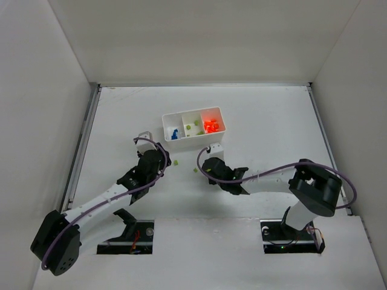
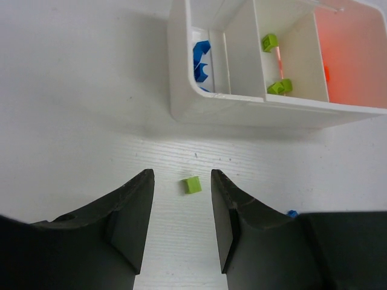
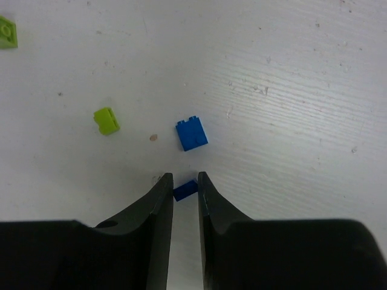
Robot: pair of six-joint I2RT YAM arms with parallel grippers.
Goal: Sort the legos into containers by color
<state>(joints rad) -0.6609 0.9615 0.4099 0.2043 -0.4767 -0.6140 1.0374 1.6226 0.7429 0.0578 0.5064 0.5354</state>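
The white tray (image 1: 193,113) has three compartments: blue bricks (image 2: 201,60) on the left, yellow-green bricks (image 2: 280,87) in the middle, orange bricks (image 1: 211,125) on the right. My left gripper (image 2: 181,175) is open just short of the tray's near wall (image 2: 242,112), and one yellow-green brick (image 2: 192,185) lies on the table beyond and below its fingertips. My right gripper (image 3: 185,181) is shut on a small blue brick (image 3: 185,190) at its fingertips. A second blue brick (image 3: 191,134) lies just ahead of it and a yellow-green brick (image 3: 106,120) lies to its left.
Another yellow-green brick (image 3: 6,31) lies at the top left edge of the right wrist view. A blue speck (image 2: 292,213) shows beside my left gripper's right finger. In the top view both grippers (image 1: 168,161) (image 1: 205,169) are close together in front of the tray.
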